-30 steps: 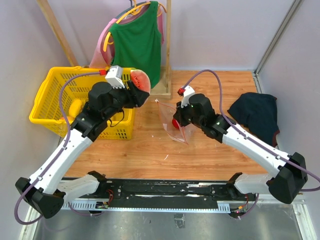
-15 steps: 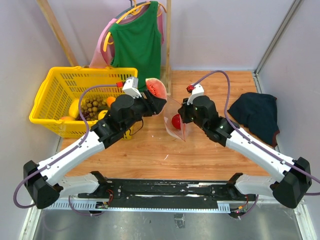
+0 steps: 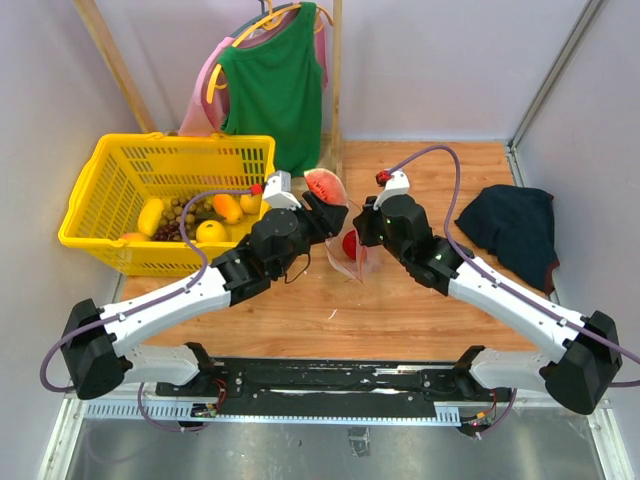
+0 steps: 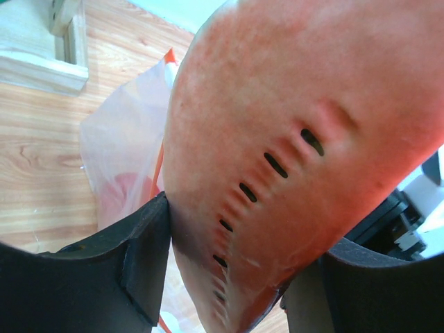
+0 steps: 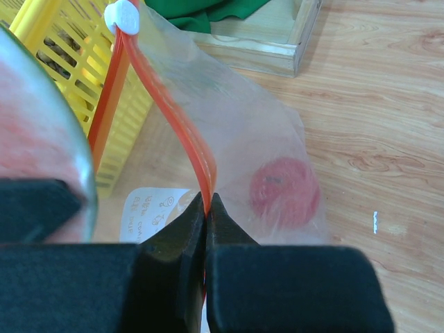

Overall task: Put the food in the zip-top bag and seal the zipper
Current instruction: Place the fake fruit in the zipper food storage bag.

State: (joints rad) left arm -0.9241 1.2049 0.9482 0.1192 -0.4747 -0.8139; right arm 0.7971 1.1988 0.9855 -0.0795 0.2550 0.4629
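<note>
Top external: watermelon slice [image 3: 322, 185] in L claw [image 3: 318, 208] grip, beside zip-top bag [image 3: 340, 262] mouth; zipper [image 5: 183, 125] in R claw [image 5: 207, 208] pinch

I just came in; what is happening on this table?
The left pincer holds a red toy watermelon slice close to the clear crinkly zip-top bag. The right pincer is shut on the bag's red-orange zipper strip, holding it up. One round red toy piece is already inside; more food lies in the yellow plastic basket.
</note>
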